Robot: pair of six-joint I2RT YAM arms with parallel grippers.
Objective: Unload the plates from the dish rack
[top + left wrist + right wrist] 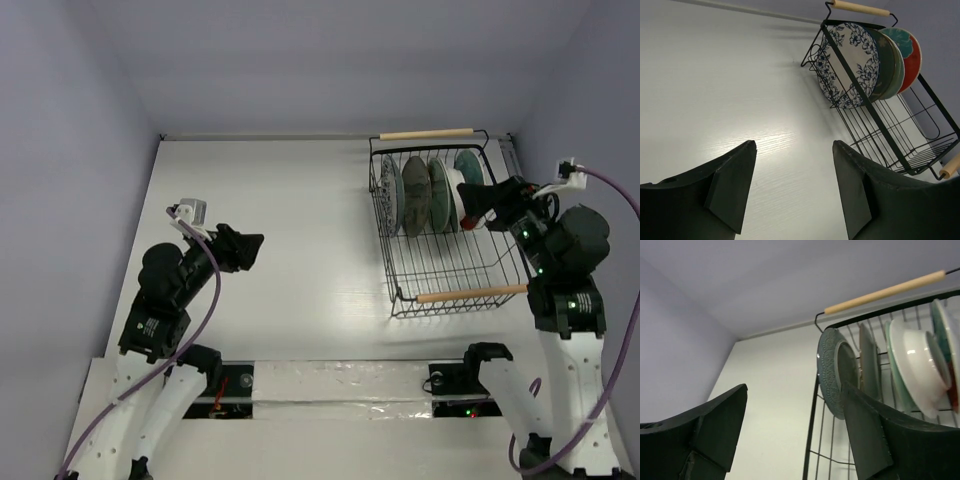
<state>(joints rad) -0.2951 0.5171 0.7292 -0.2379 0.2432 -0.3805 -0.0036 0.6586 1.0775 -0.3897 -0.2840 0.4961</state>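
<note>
The black wire dish rack point(388, 262) with two wooden handles stands at the right of the table. Several plates stand upright in its far end: a grey patterned plate point(392, 195), a dark green plate point(415, 195), a white plate point(440, 190) and a red and teal plate point(466, 165). In the right wrist view they show as the grey plate point(832, 370), the white plate point(917, 365) and the red plate point(954, 390). My right gripper point(468, 205) is open and empty over the rack's right side, next to the plates. My left gripper point(255, 248) is open and empty above the bare table at the left.
The left wrist view shows the rack point(880, 125) ahead to the right, with the blue-flowered front of the nearest plate point(847, 65). The near half of the rack holds nothing. Pale walls close the table on three sides.
</note>
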